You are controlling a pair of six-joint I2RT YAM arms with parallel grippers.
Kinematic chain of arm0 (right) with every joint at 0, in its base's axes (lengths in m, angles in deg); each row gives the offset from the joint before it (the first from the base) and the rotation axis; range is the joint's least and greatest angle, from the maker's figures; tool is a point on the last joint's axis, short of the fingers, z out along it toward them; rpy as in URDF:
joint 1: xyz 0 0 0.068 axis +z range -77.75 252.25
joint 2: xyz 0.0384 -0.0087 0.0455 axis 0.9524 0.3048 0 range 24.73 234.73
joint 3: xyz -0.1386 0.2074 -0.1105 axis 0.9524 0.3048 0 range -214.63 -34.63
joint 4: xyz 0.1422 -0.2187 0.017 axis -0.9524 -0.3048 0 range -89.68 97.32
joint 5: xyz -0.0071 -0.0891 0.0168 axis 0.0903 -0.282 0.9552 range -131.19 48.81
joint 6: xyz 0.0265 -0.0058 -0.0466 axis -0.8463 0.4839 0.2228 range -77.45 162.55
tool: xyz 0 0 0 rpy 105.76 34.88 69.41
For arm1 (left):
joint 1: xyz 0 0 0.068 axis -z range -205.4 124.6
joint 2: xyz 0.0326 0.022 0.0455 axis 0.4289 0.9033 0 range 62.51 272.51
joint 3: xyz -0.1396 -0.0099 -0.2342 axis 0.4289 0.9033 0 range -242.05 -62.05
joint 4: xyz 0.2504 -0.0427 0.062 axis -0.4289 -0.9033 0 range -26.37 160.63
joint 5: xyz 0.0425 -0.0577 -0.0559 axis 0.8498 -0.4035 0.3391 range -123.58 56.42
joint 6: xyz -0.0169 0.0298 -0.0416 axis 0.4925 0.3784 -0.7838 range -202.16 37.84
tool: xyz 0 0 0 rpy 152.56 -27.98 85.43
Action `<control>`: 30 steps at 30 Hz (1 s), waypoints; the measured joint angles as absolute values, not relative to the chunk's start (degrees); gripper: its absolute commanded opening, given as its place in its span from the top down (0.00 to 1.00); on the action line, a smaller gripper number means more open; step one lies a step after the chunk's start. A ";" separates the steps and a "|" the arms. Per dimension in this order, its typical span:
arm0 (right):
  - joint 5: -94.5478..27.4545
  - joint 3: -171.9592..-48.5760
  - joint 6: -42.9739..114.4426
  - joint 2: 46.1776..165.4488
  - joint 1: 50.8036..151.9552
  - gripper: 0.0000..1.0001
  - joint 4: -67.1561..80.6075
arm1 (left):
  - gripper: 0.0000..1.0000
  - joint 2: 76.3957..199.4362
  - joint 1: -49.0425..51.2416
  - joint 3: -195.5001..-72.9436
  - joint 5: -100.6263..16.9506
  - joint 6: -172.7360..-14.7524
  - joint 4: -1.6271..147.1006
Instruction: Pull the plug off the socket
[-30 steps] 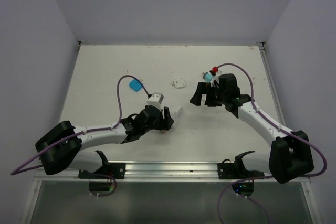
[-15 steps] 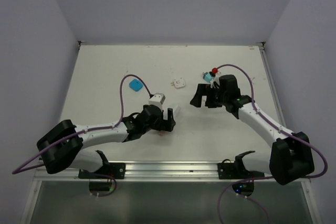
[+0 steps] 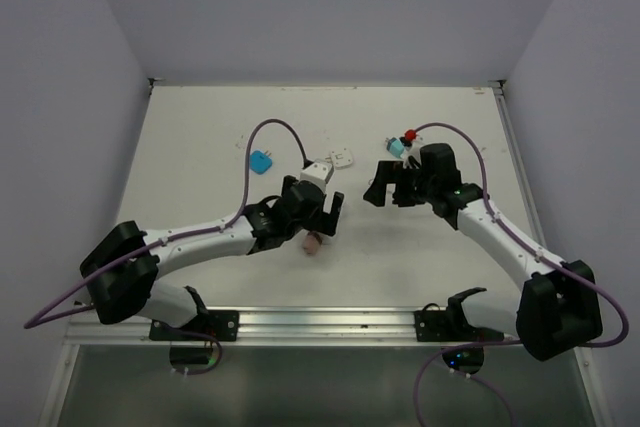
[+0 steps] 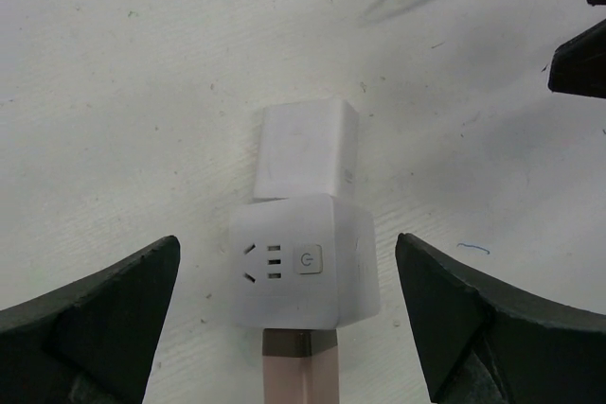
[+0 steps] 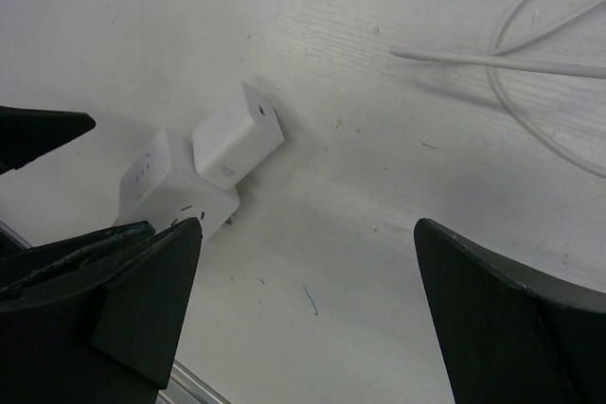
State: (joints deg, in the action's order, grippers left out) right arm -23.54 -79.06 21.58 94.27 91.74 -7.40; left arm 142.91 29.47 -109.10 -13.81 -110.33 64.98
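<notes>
The socket (image 4: 303,267) is a white cube with dark slots and a power button on its face, lying on the table. A white plug block (image 4: 305,149) sits in its far side and a pink plug (image 4: 301,371) in its near side. My left gripper (image 4: 287,253) is open, with one finger on each side of the socket and not touching it. In the top view the left gripper (image 3: 318,215) hides the socket, and only the pink plug (image 3: 312,244) shows. My right gripper (image 3: 385,187) is open and empty, to the right of the socket (image 5: 166,186) and white plug (image 5: 237,134).
A small blue item (image 3: 262,161) and a flat white plate (image 3: 342,158) lie behind the left gripper. A thin white cable (image 5: 530,63) loops on the table to the right. Purple arm cables arch over both arms. Walls close in the table.
My left arm has moved up and slightly forward, and its open fingers now straddle the socket. The pink plug now shows below the gripper. My right arm has barely moved.
</notes>
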 measured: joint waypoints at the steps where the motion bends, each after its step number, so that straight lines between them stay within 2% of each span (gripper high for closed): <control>1: -23.63 -78.93 21.71 94.07 91.74 0.01 -7.51 | 0.00 143.59 29.87 -109.67 -13.20 -109.41 64.48; 13: -28.65 -76.76 22.69 88.50 88.44 0.01 -11.51 | 0.01 154.93 41.38 -119.85 -2.27 -102.87 53.79; 25: -31.47 -75.50 21.80 81.99 81.81 0.01 -14.74 | 0.06 170.54 45.62 -135.09 9.86 -100.38 42.78; 30: -31.36 -75.41 21.58 81.96 81.18 0.01 -15.12 | 0.07 174.12 45.95 -137.60 14.15 -100.86 37.42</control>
State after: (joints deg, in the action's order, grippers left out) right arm -31.36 -75.41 21.58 81.96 81.18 -15.12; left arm 174.12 45.95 -137.60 14.15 -100.86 37.42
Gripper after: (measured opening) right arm 0.986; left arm 0.937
